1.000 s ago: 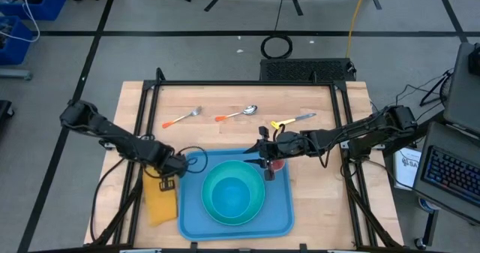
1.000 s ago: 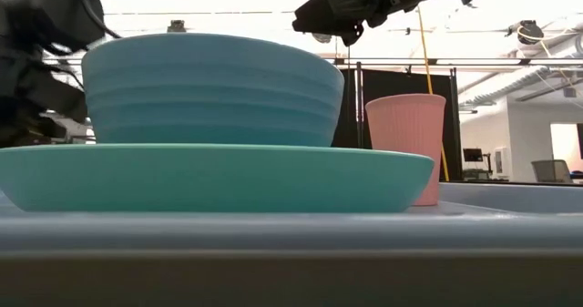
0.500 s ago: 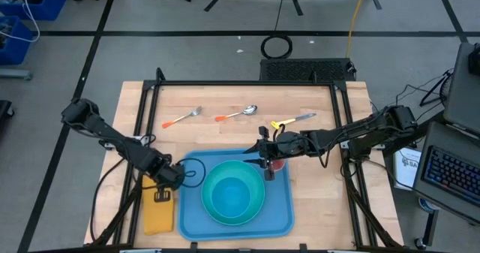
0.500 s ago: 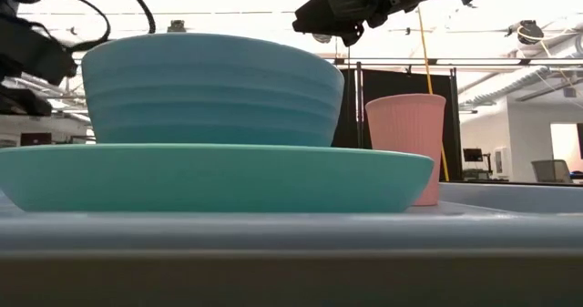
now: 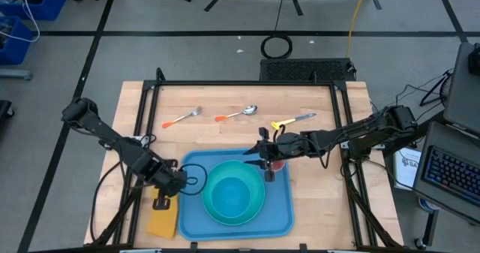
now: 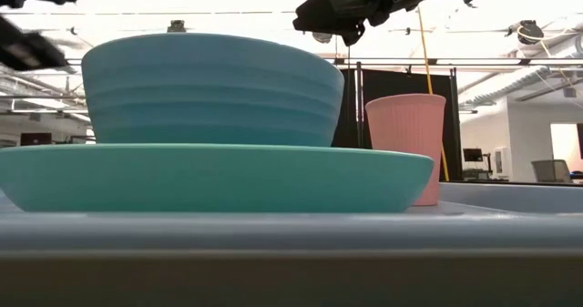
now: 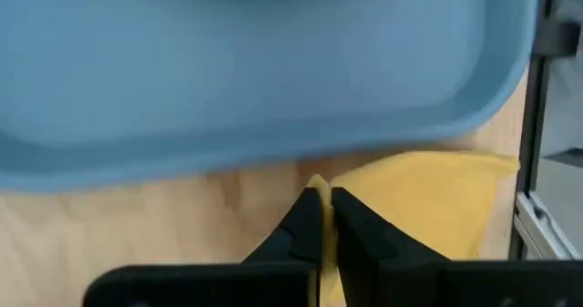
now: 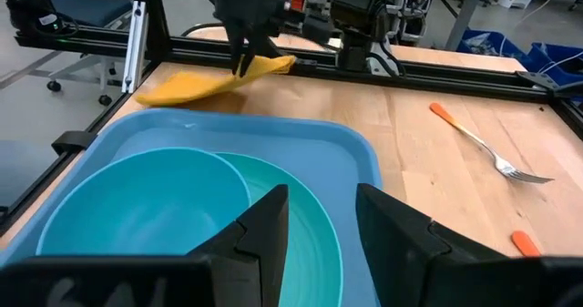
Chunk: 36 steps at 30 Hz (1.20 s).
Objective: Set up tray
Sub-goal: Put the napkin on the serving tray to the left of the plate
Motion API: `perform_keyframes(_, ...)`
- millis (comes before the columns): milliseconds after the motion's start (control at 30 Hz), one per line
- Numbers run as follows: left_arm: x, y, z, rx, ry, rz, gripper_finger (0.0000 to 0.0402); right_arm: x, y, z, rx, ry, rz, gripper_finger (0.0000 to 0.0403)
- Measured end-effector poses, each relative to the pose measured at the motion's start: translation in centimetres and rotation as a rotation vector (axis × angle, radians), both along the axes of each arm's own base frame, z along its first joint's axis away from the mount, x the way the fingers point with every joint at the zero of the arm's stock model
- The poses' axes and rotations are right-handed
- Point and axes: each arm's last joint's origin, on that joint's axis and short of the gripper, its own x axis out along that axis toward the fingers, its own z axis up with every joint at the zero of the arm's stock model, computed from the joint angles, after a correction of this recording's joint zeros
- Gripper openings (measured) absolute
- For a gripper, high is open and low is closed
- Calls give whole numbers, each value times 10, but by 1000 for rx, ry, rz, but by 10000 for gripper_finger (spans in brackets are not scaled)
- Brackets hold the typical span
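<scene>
Left gripper (image 7: 321, 200) is clamped on the yellow napkin (image 7: 428, 198), holding one edge lifted off the table (image 5: 225, 99). The blue tray (image 5: 279, 208) sits just beside it toward the table centre, with the plate (image 6: 219, 175) and bowl (image 5: 232, 194) on it. Right gripper (image 8: 321, 207) hangs open above the tray's far side, over the pink cup (image 6: 407, 143).

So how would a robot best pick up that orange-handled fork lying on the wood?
Probably by the orange handle, from straight above. The fork lies flat on the bare table, apart from the spoon, so there is room either side. Fingers set across the handle's narrow width should close on it; the thin metal tines offer less to pinch.
</scene>
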Motion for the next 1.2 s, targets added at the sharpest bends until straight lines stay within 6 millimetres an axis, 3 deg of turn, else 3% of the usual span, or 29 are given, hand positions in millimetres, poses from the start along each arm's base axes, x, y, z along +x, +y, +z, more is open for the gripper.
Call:
perform_keyframes(333,14,16,5,219,-170,111,19,-1,8,1,6,-9,21,123)
perform_keyframes(733,33,42,6,193,-200,232,17,-1,8,1,4,-11,23,123)
perform_keyframes(1200,51,62,-37,174,-104,333,24,-1,8,1,0,-10,23,123)
